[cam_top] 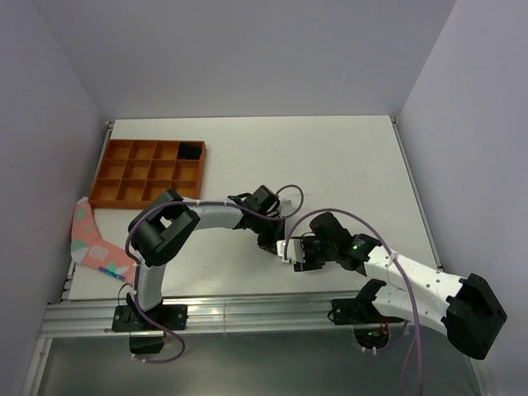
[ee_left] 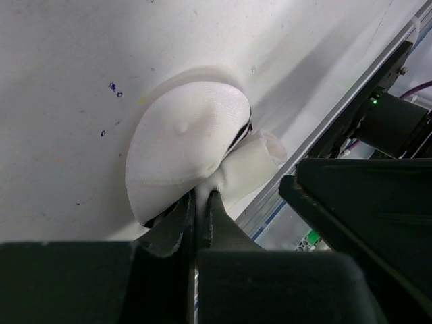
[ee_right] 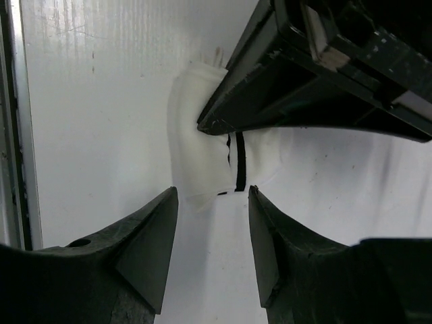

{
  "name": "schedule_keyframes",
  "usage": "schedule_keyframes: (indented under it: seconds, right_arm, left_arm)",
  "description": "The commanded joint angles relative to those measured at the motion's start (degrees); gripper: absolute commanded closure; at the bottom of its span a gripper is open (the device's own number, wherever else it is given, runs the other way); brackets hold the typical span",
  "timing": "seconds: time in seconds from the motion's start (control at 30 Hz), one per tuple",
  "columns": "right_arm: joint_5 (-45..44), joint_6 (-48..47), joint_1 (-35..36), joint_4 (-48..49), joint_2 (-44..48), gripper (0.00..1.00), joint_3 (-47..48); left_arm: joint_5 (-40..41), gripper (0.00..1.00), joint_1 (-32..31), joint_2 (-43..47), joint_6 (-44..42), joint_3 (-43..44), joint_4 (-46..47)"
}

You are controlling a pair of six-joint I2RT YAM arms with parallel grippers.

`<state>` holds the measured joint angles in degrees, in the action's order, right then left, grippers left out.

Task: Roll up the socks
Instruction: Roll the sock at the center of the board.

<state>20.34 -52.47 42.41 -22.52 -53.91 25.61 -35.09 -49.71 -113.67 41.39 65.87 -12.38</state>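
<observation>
My left gripper [ee_left: 201,199] is pinched shut on a fold of the white sock [ee_left: 185,145], which is bunched mid-frame on the table [ee_left: 67,67]. My right gripper [ee_right: 212,192] stands open at its striped edge, gripping nothing. From above, the arms hide it; the white scrap at lower centre is probably it.

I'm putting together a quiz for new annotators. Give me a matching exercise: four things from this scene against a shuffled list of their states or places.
Things:
1. left hand
2. right hand
3. orange tray
4. pink fabric piece

States or places:
A. open, fingers apart
B. lying at the left edge of the table
C. shut on the white sock
D. toward the far left corner, divided into compartments

Pairs: 1-C; 2-A; 3-D; 4-B
</observation>
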Motion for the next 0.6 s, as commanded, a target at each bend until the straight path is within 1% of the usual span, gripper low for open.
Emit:
schedule_keyframes:
  seconds: [0.0, 0.2, 0.4, 0.5, 0.57]
  right_arm:
    - [-3.19, 0.26, 2.58, 4.06, -2.24, 0.47, -0.91]
    - [-6.01, 1.14, 6.27, 6.35, -5.33, 0.48, -1.43]
    - [-6.89, 2.89, 8.03, 8.81, -7.17, 0.50, -0.74]
    - [-7.33, 3.60, 8.39, 9.16, -9.27, 0.53, -0.12]
    - [-7.50, 3.86, 8.65, 9.34, -10.33, 0.59, 0.15]
  left_arm:
    - [2.75, 1.00, 0.14, -2.96, -2.98, -0.74, -7.04]
    - [1.17, 1.00, 0.67, -2.35, -2.80, -2.14, -6.08]
    - [0.03, 1.00, 1.28, -2.61, -2.63, -3.02, -4.94]
    - [-0.68, 1.00, 1.37, -2.52, -2.36, -3.20, -4.23]
    - [-1.03, 1.00, 1.46, -2.26, -2.45, -3.29, -4.14]
